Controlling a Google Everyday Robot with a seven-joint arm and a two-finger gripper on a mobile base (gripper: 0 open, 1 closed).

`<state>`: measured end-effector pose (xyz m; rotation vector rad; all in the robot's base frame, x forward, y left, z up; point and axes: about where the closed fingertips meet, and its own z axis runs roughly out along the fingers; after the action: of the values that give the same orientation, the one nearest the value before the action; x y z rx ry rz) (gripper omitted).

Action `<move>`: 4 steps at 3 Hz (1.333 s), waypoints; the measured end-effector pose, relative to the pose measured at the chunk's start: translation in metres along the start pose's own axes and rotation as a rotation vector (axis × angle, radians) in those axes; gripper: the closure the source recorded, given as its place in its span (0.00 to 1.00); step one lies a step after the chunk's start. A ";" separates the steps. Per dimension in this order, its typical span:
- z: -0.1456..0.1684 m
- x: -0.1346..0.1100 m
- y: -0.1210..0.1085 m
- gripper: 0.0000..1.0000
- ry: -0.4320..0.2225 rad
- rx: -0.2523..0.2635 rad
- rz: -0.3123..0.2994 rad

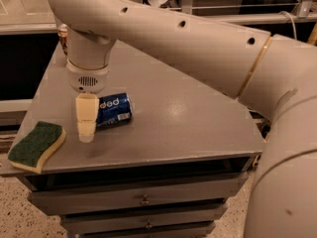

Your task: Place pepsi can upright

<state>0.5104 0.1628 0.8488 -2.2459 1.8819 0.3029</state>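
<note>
The pepsi can [114,109] lies on its side on the grey table [198,128], left of the middle, lettering facing up. The gripper [86,132] hangs straight down from the big cream arm [173,38], right at the can's left end and covering it, tip close to the tabletop. Whether it is clamped on the can or apart, I cannot tell from here. A green and yellow sponge [35,146] sits at the table's front left corner, apart from both.

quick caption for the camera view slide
Gripper hangs at one end of the pepsi can lying sideways on the table.
</note>
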 end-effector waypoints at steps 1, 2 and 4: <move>-0.001 0.004 0.003 0.00 0.048 0.014 -0.028; 0.002 0.014 0.008 0.00 0.128 0.026 -0.070; 0.006 0.022 0.013 0.18 0.196 0.030 -0.102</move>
<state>0.5016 0.1416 0.8368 -2.4183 1.8392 0.0400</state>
